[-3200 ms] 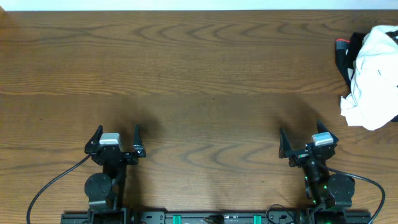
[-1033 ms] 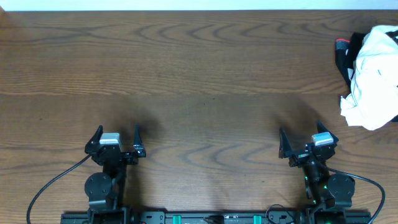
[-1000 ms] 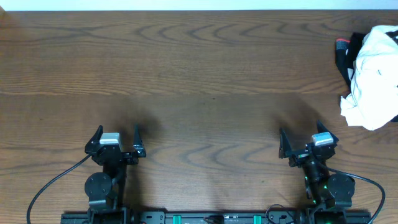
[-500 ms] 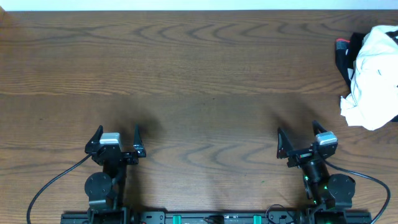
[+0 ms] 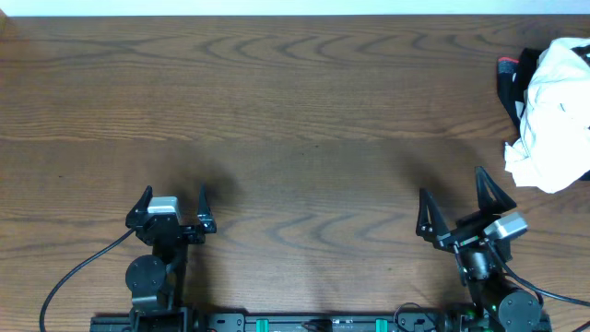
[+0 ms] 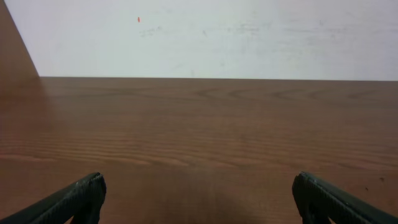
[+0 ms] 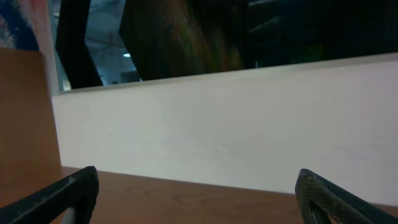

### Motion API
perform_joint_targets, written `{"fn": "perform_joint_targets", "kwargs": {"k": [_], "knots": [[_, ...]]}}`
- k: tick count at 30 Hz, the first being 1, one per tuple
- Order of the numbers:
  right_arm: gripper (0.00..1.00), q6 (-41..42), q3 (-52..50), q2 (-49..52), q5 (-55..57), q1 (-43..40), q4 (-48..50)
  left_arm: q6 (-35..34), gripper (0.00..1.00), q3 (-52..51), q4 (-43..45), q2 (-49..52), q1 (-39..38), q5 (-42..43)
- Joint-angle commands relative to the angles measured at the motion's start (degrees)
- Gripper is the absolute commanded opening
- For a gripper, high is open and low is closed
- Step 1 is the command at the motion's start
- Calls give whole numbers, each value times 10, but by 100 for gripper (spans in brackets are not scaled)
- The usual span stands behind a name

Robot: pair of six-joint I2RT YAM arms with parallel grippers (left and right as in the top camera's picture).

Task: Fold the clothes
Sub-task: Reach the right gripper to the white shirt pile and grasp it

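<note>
The clothes (image 5: 558,115) lie as a crumpled white heap at the table's far right edge, partly cut off by the overhead view, on top of something black. My left gripper (image 5: 173,196) is open and empty near the front left; its view (image 6: 199,193) shows only bare wood between the fingertips. My right gripper (image 5: 454,192) is open and empty near the front right, below and left of the heap; its view (image 7: 199,186) shows the table's far edge and a white wall. The heap shows in neither wrist view.
A black item with a red tag (image 5: 509,77) lies under the heap's left side. The brown wooden table (image 5: 295,101) ends at a white wall along the back. Arm bases and cables sit at the front edge.
The right arm has lifted and turned, its gripper now tilted up and shifted slightly right toward the heap. The left arm and the clothes have not moved.
</note>
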Motion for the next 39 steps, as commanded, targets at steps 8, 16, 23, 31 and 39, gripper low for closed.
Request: {"fn": "perform_joint_targets", "kwargs": {"k": [8,16,23,31,39], "knots": [[99,-163,234,160,93,-2,-201,-2,98,-10,-19,1,-3,2],[99,-164,530,473,141,-3,-416,-3,98,-10,-19,1,-3,2],[99,-167,785,672,133,-13,-645,-3,98,-10,-19,1,-3,2],[99,-167,819,713,277,-48,-586,-3,98,-10,-19,1,-3,2],[99,-66,829,816,144,-243,-590,-3,98,-10,-19,1,-3,2]]}}
